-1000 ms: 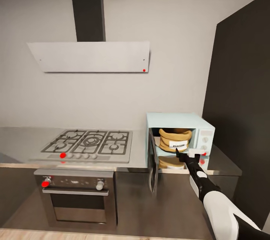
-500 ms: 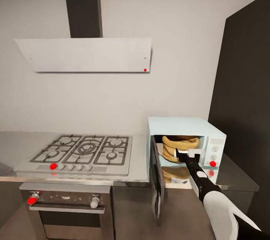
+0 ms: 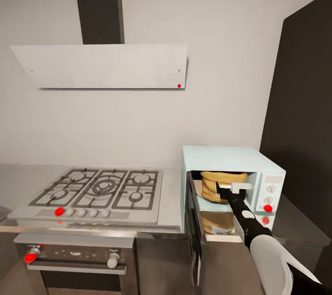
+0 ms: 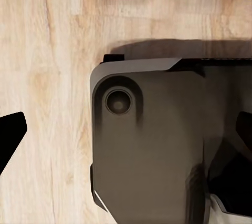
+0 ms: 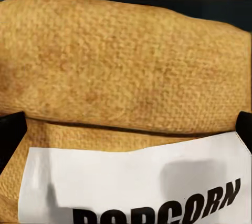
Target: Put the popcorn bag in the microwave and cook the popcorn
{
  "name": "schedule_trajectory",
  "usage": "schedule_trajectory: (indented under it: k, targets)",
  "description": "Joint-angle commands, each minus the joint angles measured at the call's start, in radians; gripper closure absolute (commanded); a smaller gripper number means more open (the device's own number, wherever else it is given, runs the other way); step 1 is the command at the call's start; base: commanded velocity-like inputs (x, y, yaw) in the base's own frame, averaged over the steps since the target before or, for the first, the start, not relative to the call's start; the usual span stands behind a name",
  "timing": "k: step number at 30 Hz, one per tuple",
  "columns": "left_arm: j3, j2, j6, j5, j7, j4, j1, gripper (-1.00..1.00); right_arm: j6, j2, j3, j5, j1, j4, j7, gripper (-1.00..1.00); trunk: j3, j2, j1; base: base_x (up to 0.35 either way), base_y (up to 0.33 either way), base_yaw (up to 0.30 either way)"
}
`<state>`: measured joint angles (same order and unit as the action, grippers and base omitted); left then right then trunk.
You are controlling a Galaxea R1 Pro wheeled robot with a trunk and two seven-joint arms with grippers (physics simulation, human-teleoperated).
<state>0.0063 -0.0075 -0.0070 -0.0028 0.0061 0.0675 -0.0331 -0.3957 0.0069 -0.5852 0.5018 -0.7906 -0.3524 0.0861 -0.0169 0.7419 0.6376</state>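
The mint-blue microwave (image 3: pixel 226 159) stands on the steel countertop (image 3: pixel 171 198) at the right, and its dark door (image 3: pixel 193 221) is swung out toward me. Inside the cavity sits the tan popcorn bag (image 3: pixel 221 179), upright. My right gripper (image 3: pixel 234 188) reaches into the mouth of the microwave in front of the sack. In the right wrist view the popcorn bag (image 5: pixel 126 66) and its white label are very close, and the gripper (image 5: pixel 126 129) is open with a fingertip at each edge. My left gripper (image 4: pixel 126 134) hangs open over the wood floor. Loose popcorn is hidden.
A gas hob (image 3: pixel 99 189) lies flush in the counter to the left, over a steel oven (image 3: pixel 69 258) with a red knob. A grey hood (image 3: pixel 106 66) hangs above. A tall dark cabinet (image 3: pixel 304 124) closes the right side. My dark base (image 4: pixel 157 145) shows below the left wrist.
The camera has moved closer to the counter and microwave, so the whole picture has shifted. My right gripper has gone further in and now covers the bag's label.
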Motion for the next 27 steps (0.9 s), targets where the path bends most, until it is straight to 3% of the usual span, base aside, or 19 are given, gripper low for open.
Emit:
schedule_trajectory:
  k: [1, 27]
  targets:
    - [0.001, 0.000, -0.001, 0.000, 0.001, 0.000, 0.000, -1.00, -0.003, 0.001, -0.008, 0.001, -0.001, 0.000, 0.009, -1.00, -0.002, 0.001, 0.000, 0.024, 0.000, 0.000]
    - [0.001, 0.000, -0.002, 0.000, 0.001, 0.000, -0.001, -1.00, -0.003, 0.001, -0.007, 0.001, -0.001, 0.000, 0.009, -1.00, -0.002, 0.001, 0.000, 0.103, 0.021, 0.000]
